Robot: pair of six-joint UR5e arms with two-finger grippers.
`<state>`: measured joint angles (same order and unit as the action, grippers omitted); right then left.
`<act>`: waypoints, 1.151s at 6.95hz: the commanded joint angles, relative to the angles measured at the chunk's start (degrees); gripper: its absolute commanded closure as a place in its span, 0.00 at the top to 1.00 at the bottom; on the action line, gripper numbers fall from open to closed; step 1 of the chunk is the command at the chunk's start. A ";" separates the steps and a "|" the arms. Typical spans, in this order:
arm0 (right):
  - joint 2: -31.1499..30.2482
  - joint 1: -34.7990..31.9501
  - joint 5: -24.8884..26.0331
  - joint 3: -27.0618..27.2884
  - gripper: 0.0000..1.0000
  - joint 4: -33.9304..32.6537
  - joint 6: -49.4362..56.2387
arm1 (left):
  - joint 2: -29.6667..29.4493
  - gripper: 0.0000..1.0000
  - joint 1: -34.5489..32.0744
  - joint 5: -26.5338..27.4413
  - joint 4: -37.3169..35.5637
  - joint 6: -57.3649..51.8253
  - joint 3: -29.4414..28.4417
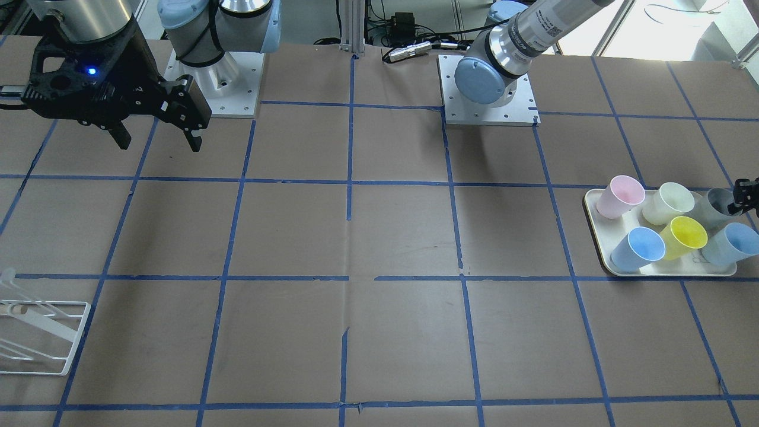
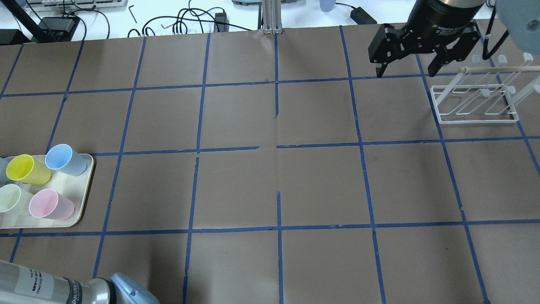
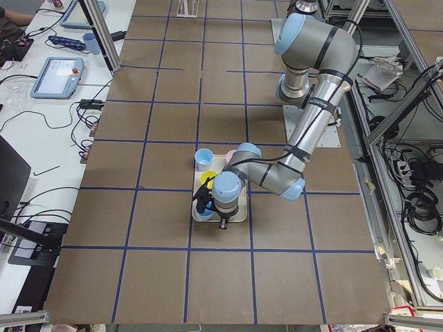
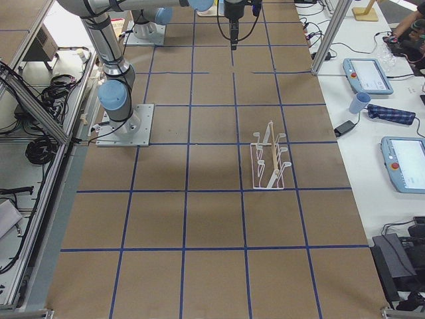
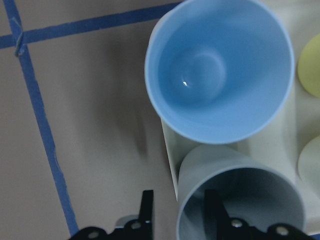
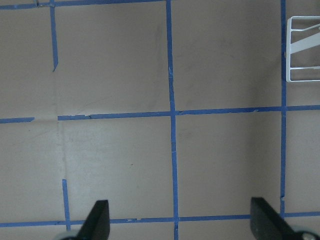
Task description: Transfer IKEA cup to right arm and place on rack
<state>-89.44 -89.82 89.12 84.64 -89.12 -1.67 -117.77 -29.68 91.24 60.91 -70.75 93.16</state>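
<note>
- Brown paper-covered table (image 1: pixel 403 237), gridded with blue tape, fills the front-facing view.
- Cream rectangular plastic tray (image 1: pixel 676 270) sits at the right edge, mid-height.
- On the tray, mouths up:
  - pink plastic tumbler (image 1: pixel 619 197), upper left
  - pale cream-green tumbler (image 1: pixel 667 203), beside the pink one
  - yellow tumbler (image 1: pixel 685 236), centre
  - light blue tumbler (image 1: pixel 637 248), lower left
  - second light blue tumbler (image 1: pixel 730 243), lower right

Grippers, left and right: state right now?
Left gripper: closing, straddling the wall of the grey cup, not clamped.
Right gripper: open, holding nothing.
</note>
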 commanded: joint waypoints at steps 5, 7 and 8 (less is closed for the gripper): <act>-0.03 0.00 -0.18 0.00 1.00 0.00 -0.09 | 4.38 0.00 0.50 0.43 10.32 -4.29 -3.84; 0.06 0.09 -0.26 -0.17 1.00 0.00 -0.09 | 7.80 0.00 0.42 1.82 26.10 -4.83 -11.98; 0.15 0.35 -1.40 -0.44 1.00 0.35 0.00 | 8.77 0.00 -0.37 1.66 35.06 -4.83 -18.04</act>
<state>-89.39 -89.70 88.59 84.43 -89.03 -1.74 -110.47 -29.47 92.73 85.75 -75.43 81.55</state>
